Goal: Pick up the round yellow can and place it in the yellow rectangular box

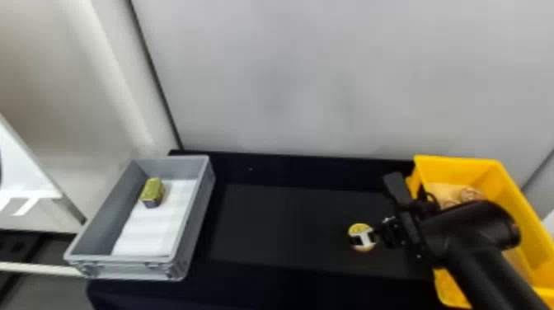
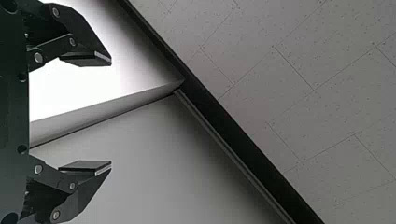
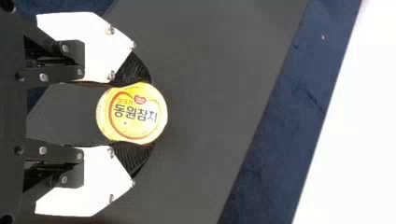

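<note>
At the right of the table in the head view, my right gripper (image 1: pixel 365 238) is at the round yellow can (image 1: pixel 359 226). In the right wrist view my right gripper (image 3: pixel 133 114) is shut on the can (image 3: pixel 135 112), its dark ribbed pads (image 3: pixel 132 70) pressing the can's opposite sides. The yellow rectangular box (image 1: pixel 457 167) stands to the right, partly behind my right arm. My left gripper (image 2: pixel 109 114) is parked, open with nothing between its fingers, facing a wall and ceiling.
A grey crate (image 1: pixel 198 210) at the left holds a white sheet (image 1: pixel 154 226) and a small gold-coloured block (image 1: pixel 153 191). Several round items (image 1: pixel 470 193) lie in the yellow box. Behind the black table (image 1: pixel 284 226) rises a grey wall (image 1: pixel 329 82).
</note>
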`<state>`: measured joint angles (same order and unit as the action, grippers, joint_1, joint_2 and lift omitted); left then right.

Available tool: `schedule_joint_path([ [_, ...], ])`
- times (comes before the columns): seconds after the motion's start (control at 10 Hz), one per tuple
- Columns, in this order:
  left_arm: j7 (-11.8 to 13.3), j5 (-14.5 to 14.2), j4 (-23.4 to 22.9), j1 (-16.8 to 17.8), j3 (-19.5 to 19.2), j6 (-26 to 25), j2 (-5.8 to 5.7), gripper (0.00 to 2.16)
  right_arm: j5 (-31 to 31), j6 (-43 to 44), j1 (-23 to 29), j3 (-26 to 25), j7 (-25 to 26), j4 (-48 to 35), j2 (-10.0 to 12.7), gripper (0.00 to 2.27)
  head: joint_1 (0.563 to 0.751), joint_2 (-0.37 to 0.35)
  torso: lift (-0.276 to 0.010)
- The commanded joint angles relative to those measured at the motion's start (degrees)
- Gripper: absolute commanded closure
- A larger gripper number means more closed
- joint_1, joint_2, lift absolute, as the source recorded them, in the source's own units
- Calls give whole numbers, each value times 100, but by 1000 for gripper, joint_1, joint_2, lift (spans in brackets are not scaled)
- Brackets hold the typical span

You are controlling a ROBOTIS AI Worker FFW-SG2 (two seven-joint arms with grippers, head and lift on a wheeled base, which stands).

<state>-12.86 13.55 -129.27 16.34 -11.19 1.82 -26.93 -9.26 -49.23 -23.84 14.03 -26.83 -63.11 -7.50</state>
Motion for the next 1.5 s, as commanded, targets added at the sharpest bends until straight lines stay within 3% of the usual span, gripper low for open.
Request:
schedule_joint_path([
  [0.0,2,-1,-54,-44,-33,-86,-33,450,-209,-1487,609,-339,-192,-2136,-217,751,734,91,0],
  [0.2,2,-10,-168,-52,-77,-244,-130,450,-578,-1979,644,-946,-526,-3111,-278,751,734,91,0],
  [0.5,37,-10,-186,-17,-77,-297,-192,450,-710,-2076,169,-1412,-474,-3225,-823,751,734,91,0],
  [0.8,55,-19,-186,0,-77,-297,-236,450,-842,-1716,-121,-1948,-482,-2663,-1210,751,734,91,0],
  [1.0,63,-10,-186,9,-59,-270,-253,450,-842,-1294,-244,-2458,-474,-2048,-1228,751,734,91,0],
  [1.2,72,-10,-168,27,-59,-244,-253,450,-798,-863,-376,-2660,-386,-1239,-1280,751,734,91,0],
  [1.4,72,-10,-160,44,-41,-217,-236,450,-209,-502,-420,-2739,-69,-474,-1377,751,734,91,0],
])
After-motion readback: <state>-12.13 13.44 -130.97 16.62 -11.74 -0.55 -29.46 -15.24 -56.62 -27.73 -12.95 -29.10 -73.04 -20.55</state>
